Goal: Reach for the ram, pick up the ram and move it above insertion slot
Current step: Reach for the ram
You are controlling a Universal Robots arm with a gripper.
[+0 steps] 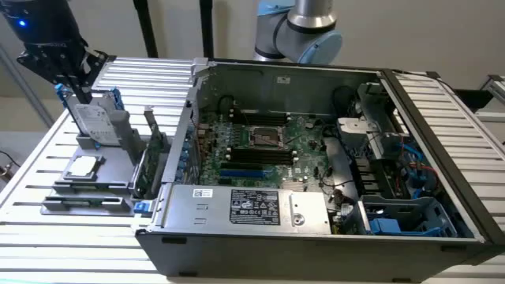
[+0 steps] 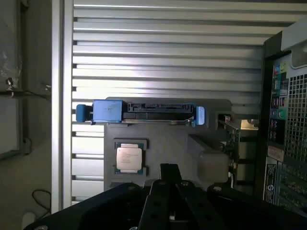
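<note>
My gripper (image 1: 80, 93) hangs at the exterior view's upper left, over the back of a grey parts holder (image 1: 118, 127), with its fingers together and nothing between them. The wrist view has the shut gripper (image 2: 169, 170) above that holder. The ram (image 1: 85, 203) looks like a thin dark-green stick set on edge in the holder's front slot, well in front of the gripper. In the wrist view it is hidden behind the gripper body. Black memory slots (image 1: 256, 156) lie on the motherboard inside the open computer case (image 1: 430, 112).
A silver hard drive (image 1: 93, 121) in a blue caddy (image 2: 109, 111) stands upright just under the gripper. A processor chip (image 1: 83, 167) lies in the holder. A larger green card (image 1: 151, 155) stands between holder and case. The slatted metal table (image 1: 47, 236) surrounds everything.
</note>
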